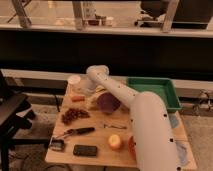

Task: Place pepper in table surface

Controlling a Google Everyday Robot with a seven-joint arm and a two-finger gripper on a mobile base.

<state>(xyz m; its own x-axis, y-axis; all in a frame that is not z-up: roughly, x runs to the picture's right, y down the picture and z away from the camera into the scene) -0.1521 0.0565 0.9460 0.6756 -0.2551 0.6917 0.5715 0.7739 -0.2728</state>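
The pepper (77, 98) lies flat on the table (100, 117) near its far left edge, and the gripper looks to be reaching to pick it up. It sits just in front of a white cup (75, 80) and well clear of the green tray (152, 92) at the far right. The gripper (88, 94) hangs just to the right of the pepper, below the bend of the arm and left of the purple bowl (108, 102). Whether it is open or closed cannot be told from this view, but it is not gripping the pepper.

The next move calls for a grasp and then a straight lift, steering clear of the cup and bowl on either side.

The pepper is small, slim and orange-red, lying lengthwise left to right, distinct from the round fruit (115, 142) at the near edge.
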